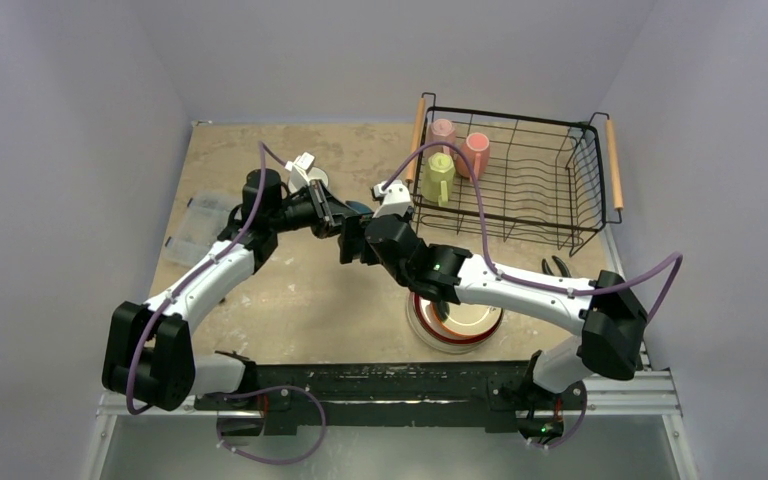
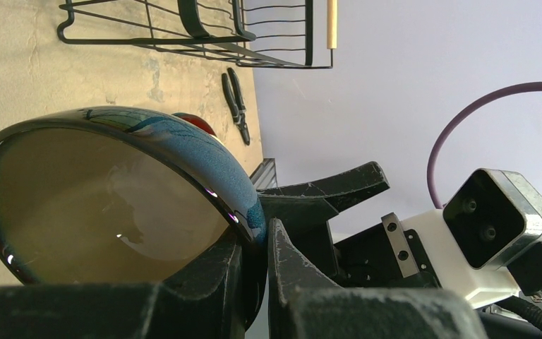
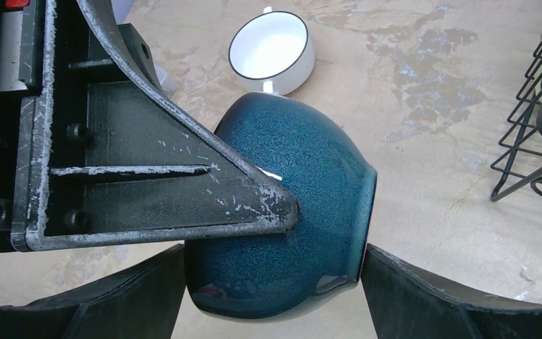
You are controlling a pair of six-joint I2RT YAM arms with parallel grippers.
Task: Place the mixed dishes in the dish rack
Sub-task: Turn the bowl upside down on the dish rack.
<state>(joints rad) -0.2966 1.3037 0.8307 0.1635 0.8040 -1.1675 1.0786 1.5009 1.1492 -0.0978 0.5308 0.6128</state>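
While the teal bowl (image 3: 296, 212) hangs above the table, tipped on its side, the left gripper (image 2: 257, 233) is pinched narrow on its rim, one finger inside the cream mouth and one on the blue wall. The right gripper (image 3: 274, 282) is spread wide around the same bowl. In the right wrist view one finger sits at 7 o'clock by the rim side and the other at 5 o'clock by the foot.

The bowl's mouth-to-foot axis runs from 9 to 3 o'clock in that view, along the line between the right fingers, so closing would likely squeeze it end to end. The pads look at or just off the glaze, and I cannot tell whether they bear on it yet.

In the top view the dish rack (image 1: 510, 113) lies at about 2 o'clock from the bowl, nearer the right arm. It holds a yellow-green mug (image 1: 440, 175), a salmon mug (image 1: 477, 152) and a pale pink mug (image 1: 443, 132).

From above, both wrists almost wholly hide the bowl. The left finger covers its rim in the right wrist view. A white mug (image 3: 272, 53) stands on the table just past it at 12 o'clock. The right forearm partly covers the stacked plates (image 1: 455, 325).
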